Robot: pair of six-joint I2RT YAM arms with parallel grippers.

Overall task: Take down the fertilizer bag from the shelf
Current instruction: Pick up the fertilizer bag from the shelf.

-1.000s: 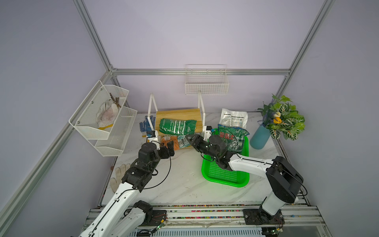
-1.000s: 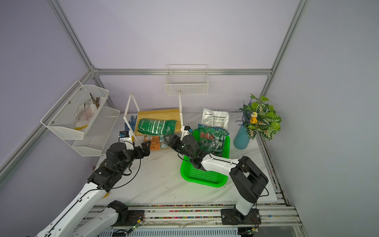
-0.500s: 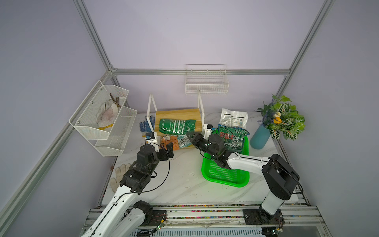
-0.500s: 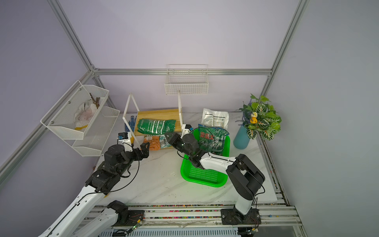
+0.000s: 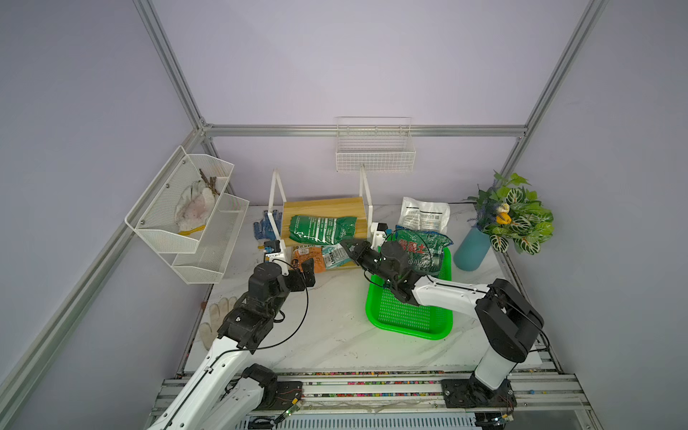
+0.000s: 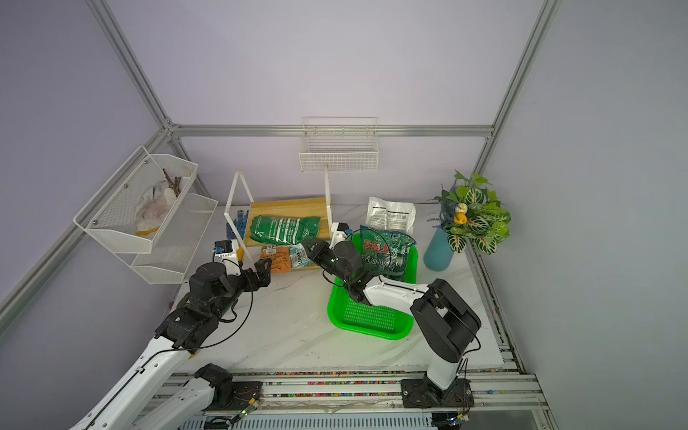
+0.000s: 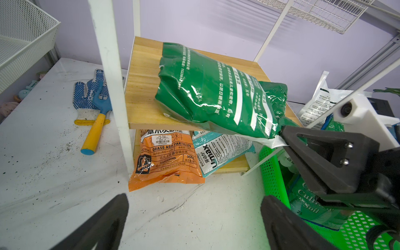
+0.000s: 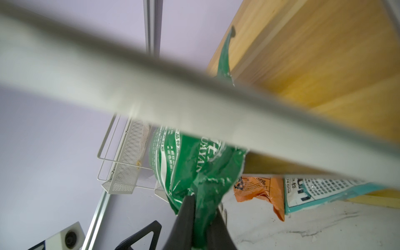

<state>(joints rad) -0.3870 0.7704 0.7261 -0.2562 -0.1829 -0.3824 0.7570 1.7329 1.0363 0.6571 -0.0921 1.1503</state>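
In both top views the shelf (image 5: 323,208) (image 6: 288,207) stands at the back of the table (image 5: 327,327) (image 6: 290,327), under the wire basket (image 5: 374,149). The green bag (image 5: 322,229) (image 6: 284,230) lies on the top board, one end hanging over the board's front corner. The right gripper (image 5: 344,245) (image 6: 306,245) meets that end, its arm reaching over the green tray (image 5: 409,324) (image 6: 372,327). The left gripper (image 5: 303,271) (image 6: 262,270) hovers over the table in front of the shelf's lower tier, touching nothing, jaws spread. An orange bag (image 5: 306,256) and a pale blue bag (image 5: 334,257) lie on the lower board.

In the left wrist view the bag (image 7: 216,97) rests on the top board (image 7: 142,91), tilted, its far end drooping past the edge. There the right gripper (image 7: 283,134) pinches the bag's white seam, jaws pressed nearly together. The left gripper's fingers (image 7: 108,220) stand wide apart over bare table (image 7: 43,173). The orange bag (image 7: 166,160) sticks out from the lower tier, the pale blue bag (image 7: 220,151) just beside it. A blue-dotted glove (image 7: 88,95) and a trowel (image 7: 97,121) lie beside the shelf leg (image 7: 112,82).

In the right wrist view the right gripper (image 8: 201,216) clamps crumpled green film of the bag (image 8: 194,168). A blurred white shelf bar (image 8: 194,104) crosses in front; the board (image 8: 313,54) shows behind it.
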